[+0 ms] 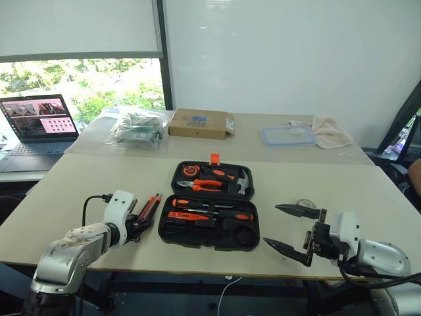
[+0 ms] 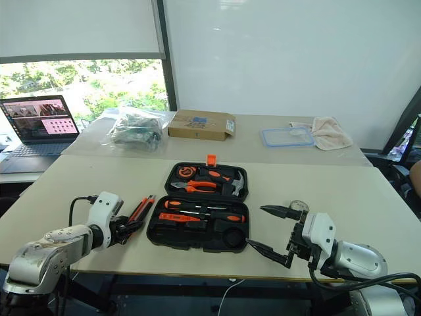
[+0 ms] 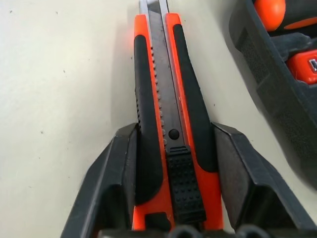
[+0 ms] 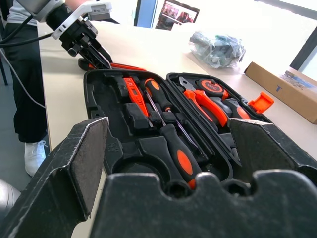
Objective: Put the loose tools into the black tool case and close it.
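Utility knife between my left fingers, case open just beside it.

The utility knife (image 3: pixel 168 119) lies flat on the counter (image 1: pixel 79 191), just left of the open tool case (image 1: pixel 209 224), and I have my left end effector (image 1: pixel 137 227) set around its rear end, one finger (image 3: pixel 116 168) against each rubbery side; I read that as a light pinch, about half open. I judge the knife light and stiff, its ribbed black sides giving good grip, so the rear of the handle is the place to hold, clear of the steel tip. Two screwdrivers (image 1: pixel 214 210) already sit in the case's near half, pliers (image 1: pixel 205 185) in the lid half. My right end effector (image 1: pixel 293 229) hangs wide open and empty, right of the case.
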Controlling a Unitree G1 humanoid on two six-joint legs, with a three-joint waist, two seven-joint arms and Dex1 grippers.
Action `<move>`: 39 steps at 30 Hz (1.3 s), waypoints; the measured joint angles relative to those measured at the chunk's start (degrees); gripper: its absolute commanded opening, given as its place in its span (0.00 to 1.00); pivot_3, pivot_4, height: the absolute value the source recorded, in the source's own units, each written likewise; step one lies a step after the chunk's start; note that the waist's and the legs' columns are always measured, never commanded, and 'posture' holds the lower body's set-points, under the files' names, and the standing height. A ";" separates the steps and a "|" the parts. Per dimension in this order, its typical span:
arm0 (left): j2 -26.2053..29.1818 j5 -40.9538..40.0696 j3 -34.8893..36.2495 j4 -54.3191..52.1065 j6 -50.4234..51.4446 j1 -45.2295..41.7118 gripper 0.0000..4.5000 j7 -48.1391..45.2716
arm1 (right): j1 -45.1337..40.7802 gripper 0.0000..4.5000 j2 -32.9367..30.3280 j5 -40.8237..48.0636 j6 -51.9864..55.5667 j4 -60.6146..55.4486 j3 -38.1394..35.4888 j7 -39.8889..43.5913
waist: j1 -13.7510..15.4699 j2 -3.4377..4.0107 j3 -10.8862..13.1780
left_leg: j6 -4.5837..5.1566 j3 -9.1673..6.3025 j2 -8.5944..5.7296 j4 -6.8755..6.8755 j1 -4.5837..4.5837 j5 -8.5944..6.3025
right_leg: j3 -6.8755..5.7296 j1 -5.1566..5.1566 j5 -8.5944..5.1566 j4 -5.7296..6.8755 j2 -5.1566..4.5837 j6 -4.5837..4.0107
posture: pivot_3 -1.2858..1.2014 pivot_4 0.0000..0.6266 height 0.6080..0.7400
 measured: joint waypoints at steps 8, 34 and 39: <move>7.89 -1.13 5.56 15.28 -22.58 -0.51 0.39 -22.75 | 2.01 1.00 -0.05 0.44 0.43 -1.33 -0.48 -1.18 | -0.15 -0.26 0.13 | -0.17 0.04 0.18 0.00 -0.36 0.09 | -0.12 -0.50 -0.25 0.12 0.12 -0.57 | 0.52 0.24 1.00; 4.82 19.21 -28.93 23.55 -50.03 -25.24 0.39 -58.54 | 5.16 1.00 -2.04 0.73 1.90 -3.64 -2.78 -2.34 | -0.01 -0.20 0.13 | 0.25 0.07 -0.12 0.31 -0.94 -0.08 | 0.00 -0.69 -0.02 -0.06 0.15 0.13 | 0.52 0.24 1.00; 5.13 20.32 -29.01 22.29 -49.95 -25.06 0.39 -58.89 | 5.59 1.00 -2.04 0.70 1.90 -3.64 -2.82 -2.44 | -0.10 -0.19 0.12 | 0.24 0.09 -0.13 0.30 -0.92 -0.07 | 0.02 -0.69 -0.03 -0.07 0.16 0.14 | 0.52 0.24 1.00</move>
